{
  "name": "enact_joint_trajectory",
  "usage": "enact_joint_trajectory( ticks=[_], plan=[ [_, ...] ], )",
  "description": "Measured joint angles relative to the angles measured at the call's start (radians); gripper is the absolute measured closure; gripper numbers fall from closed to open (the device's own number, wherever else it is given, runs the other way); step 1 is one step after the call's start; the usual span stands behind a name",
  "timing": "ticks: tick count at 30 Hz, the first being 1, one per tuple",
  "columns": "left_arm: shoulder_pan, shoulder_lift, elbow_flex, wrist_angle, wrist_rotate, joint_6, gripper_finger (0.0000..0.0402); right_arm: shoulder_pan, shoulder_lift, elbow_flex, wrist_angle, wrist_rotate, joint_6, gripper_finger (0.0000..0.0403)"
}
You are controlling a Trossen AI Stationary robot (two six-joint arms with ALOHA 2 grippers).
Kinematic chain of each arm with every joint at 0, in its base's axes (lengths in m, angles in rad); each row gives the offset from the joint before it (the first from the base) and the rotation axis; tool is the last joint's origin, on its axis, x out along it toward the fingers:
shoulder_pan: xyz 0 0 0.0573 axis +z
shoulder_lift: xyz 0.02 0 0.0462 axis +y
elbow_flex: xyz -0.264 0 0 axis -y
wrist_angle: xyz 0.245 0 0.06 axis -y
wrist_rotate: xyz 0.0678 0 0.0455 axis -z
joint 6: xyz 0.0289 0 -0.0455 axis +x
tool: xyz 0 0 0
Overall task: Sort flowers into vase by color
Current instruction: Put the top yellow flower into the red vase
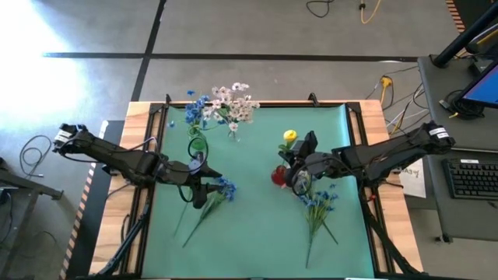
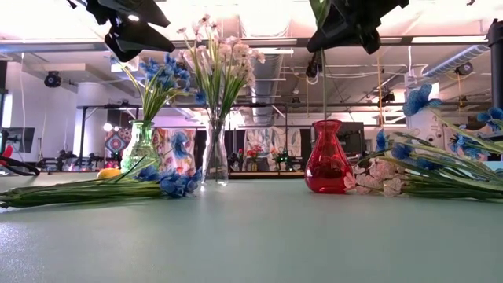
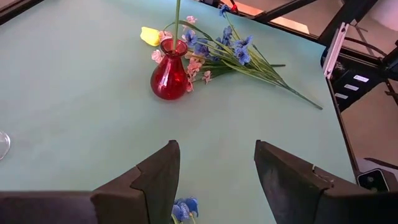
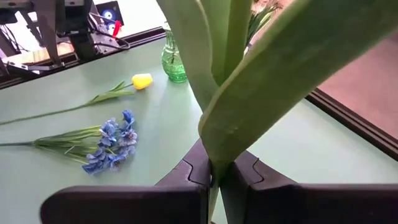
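A red vase (image 1: 278, 176) (image 3: 169, 78) stands right of the table's middle. My right gripper (image 1: 299, 167) (image 4: 214, 168) hangs above it, shut on a flower with broad green leaves (image 4: 249, 81); the yellow blossom shows above the gripper. The flower's thin stem (image 2: 323, 86) (image 3: 177, 18) drops straight into the vase's neck. My left gripper (image 1: 204, 190) (image 3: 214, 149) hovers open at the table's left, above a blue flower (image 1: 222, 190) that lies flat on the cloth. A yellow bud (image 3: 149, 35) lies just beyond the red vase. My right gripper pinches the flower's stem (image 4: 214, 177) between its two fingers, just below where the leaves fork. The fingers come from the table's right, nearly level, and lie across the stem. The flower stands upright, its lower end inside the red vase's neck (image 3: 176, 43).
At the far side, a green vase (image 1: 198, 145) holds blue flowers and a clear vase (image 1: 232, 132) holds pink-white sprays. Blue and pink stems (image 1: 319, 204) lie right of the red vase. A yellow-budded stem (image 4: 142, 81) lies near the green vase. A black frame (image 1: 373, 117) edges the cloth.
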Motion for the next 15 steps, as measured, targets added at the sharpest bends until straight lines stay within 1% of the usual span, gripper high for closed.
enact_joint_trajectory(
  ticks=[9,12,15],
  plan=[
    [0.000,0.000,0.000,-0.006,0.000,0.000,0.0206,0.000,0.007,0.000,-0.032,-0.009,0.040,0.0387],
    [0.000,0.000,0.000,-0.008,0.000,0.000,0.0206,0.000,0.007,0.000,-0.044,-0.009,0.051,0.0366],
    [0.000,0.000,0.000,-0.008,0.000,-0.001,0.0206,0.000,0.007,0.000,-0.045,-0.008,0.053,0.0326]
  ],
)
